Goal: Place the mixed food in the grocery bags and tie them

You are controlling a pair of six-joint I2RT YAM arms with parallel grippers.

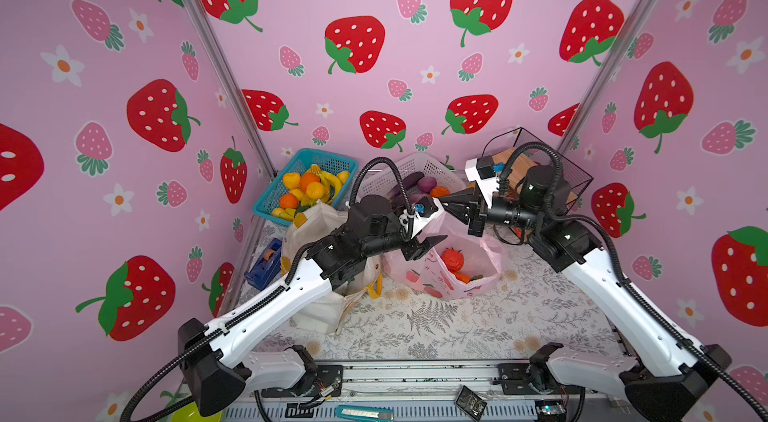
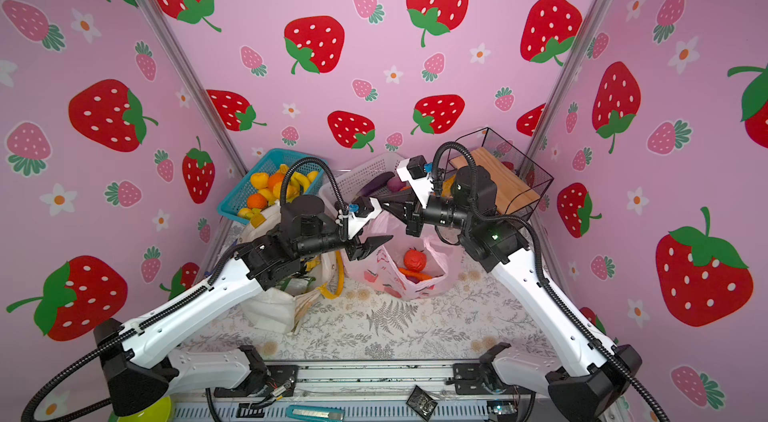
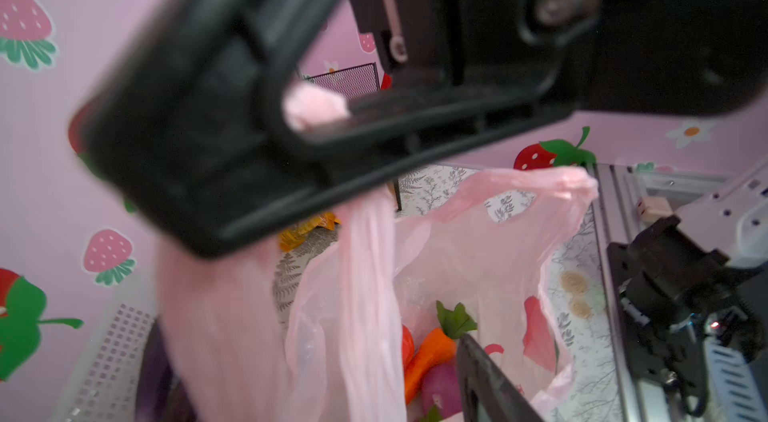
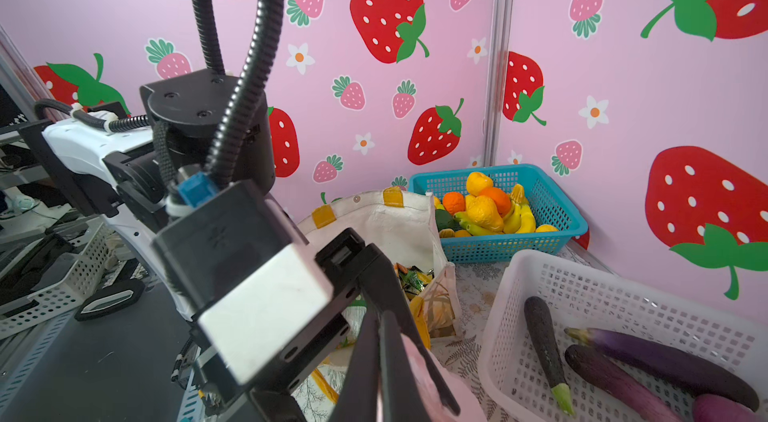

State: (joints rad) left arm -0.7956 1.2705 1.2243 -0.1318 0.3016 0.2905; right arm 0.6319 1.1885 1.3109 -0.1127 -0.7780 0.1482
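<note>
The pink plastic grocery bag [image 1: 482, 262] [image 2: 376, 272] [image 3: 478, 241] stands mid-table with its mouth open. Inside lie a red tomato [image 1: 453, 260] [image 2: 414, 260], an orange carrot [image 3: 428, 351] and a purple onion [image 3: 440, 382]. My right gripper [image 1: 446, 202] [image 4: 378, 316] is shut on one bag handle and holds it up. My left gripper [image 1: 432, 241] [image 3: 374, 345] hovers over the bag's left rim, jaws apart, with the lifted handle strip hanging between them. The white tote [image 1: 316, 224] [image 4: 399, 224] with yellow handles stands at the left, with snack packets [image 4: 411, 278] in it.
A blue basket [image 1: 303, 155] of toy fruit stands at the back left. Beside it a white mesh basket [image 4: 582, 274] holds eggplants. A black wire basket [image 1: 557, 162] with a wooden board fills the back right. A blue tape dispenser [image 1: 264, 264] lies left of the tote.
</note>
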